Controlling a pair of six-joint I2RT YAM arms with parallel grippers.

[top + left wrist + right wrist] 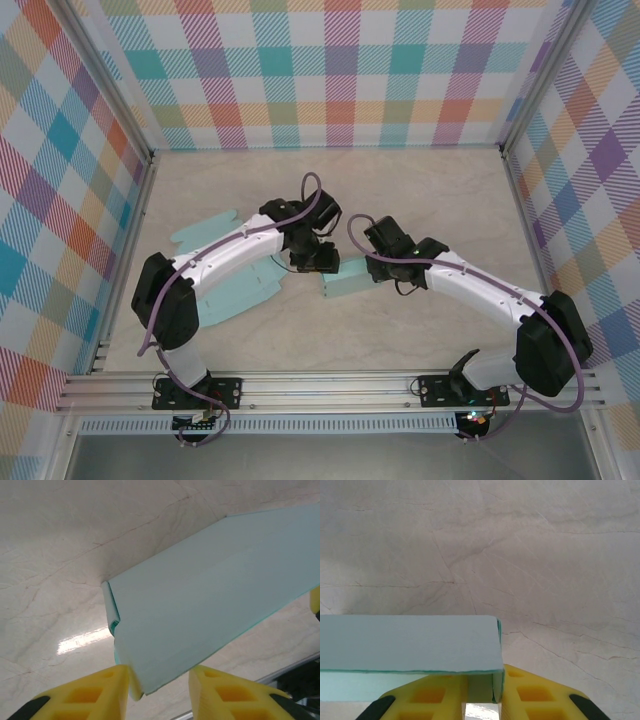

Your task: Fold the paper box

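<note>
The pale teal paper box (345, 283) lay near the middle of the marbled table (440, 200), between the two wrists. The right gripper (482, 680) was part open astride the box's end wall, the card between its yellow fingers (535, 695). The left gripper (160, 675) stood parted, released, with a corner of the box in its gap. A flat teal cutout (205, 237) lay under the left arm.
</note>
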